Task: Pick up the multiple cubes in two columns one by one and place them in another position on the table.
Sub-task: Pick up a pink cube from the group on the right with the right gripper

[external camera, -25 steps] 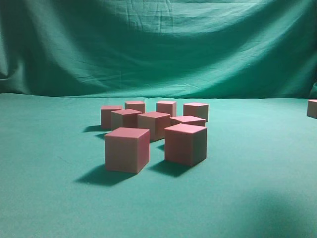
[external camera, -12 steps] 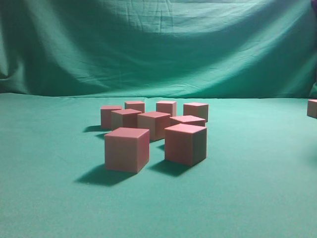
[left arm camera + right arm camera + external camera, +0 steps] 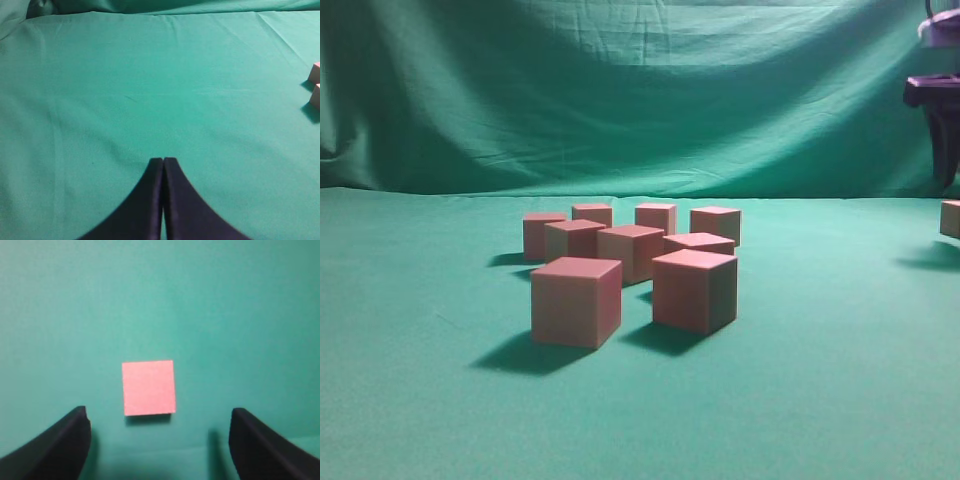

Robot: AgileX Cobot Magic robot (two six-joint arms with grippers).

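Nine cubes (image 3: 633, 250) are seen grouped at the centre of the exterior view on the table (image 3: 420, 400), arranged roughly in two columns running away from the camera, with the two nearest ones largest in frame at lower centre. The grouping is judged to be the new position in which cubes are set one at a time.

A single cube (image 3: 950, 218) is seen cut by the right edge of the exterior view, well apart from the group; it is judged to be the next one to be picked up. In the right wrist view the same lone cube (image 3: 149, 387) lies flat on the cloth at the centre of the frame, with the right gripper (image 3: 160, 440) held above it, its dark fingers spread wide at the lower left and lower right corners and touching nothing. Part of that arm is visible at the upper right of the exterior view, raised clear of the cube.

The left gripper (image 3: 163, 165) is shown at the lower centre of its view with its fingers pressed together and nothing between them, parked over bare cloth; two cubes are glimpsed at the right edge.

No containers are in view.
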